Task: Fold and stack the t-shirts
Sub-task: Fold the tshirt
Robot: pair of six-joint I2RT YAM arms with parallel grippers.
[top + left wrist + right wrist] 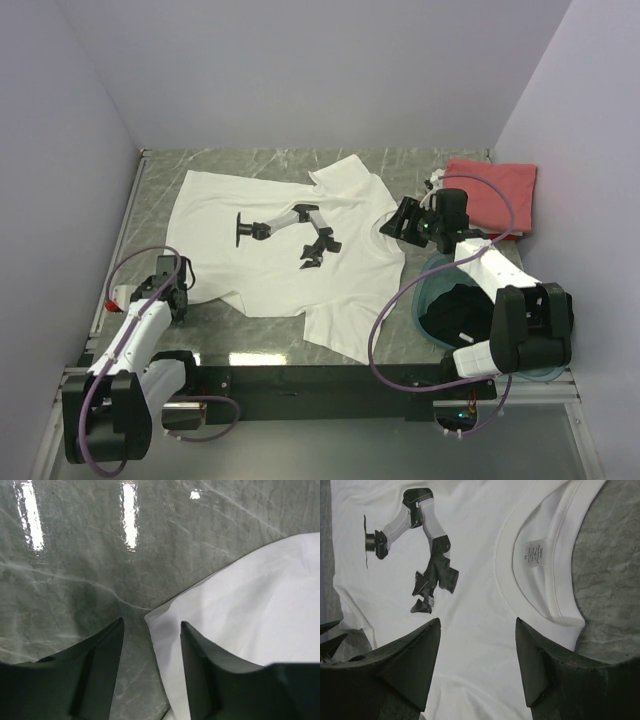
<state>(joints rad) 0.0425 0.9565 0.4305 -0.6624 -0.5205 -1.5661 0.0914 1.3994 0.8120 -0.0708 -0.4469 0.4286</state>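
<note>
- Now the big white shirt (280,262) lies flat in the middle of the table (240,162), ready for folding.
- Left hand (150,625) is spread around the shirt corner near the table's left edge, likely to pinch it.
- Right hand (477,622) hangs spread over the collar (502,565), holding nothing.

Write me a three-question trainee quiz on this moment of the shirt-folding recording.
1. True or false: the white t-shirt is already folded in half.
2. What lies inside the teal tub? A) a red shirt B) a black shirt C) nothing at all
3. Fill in: the left gripper, jaws apart, straddles a ___ of the white t-shirt.

Key: 1 false, it lies spread flat on the table. 2 B. 3 corner.
</note>
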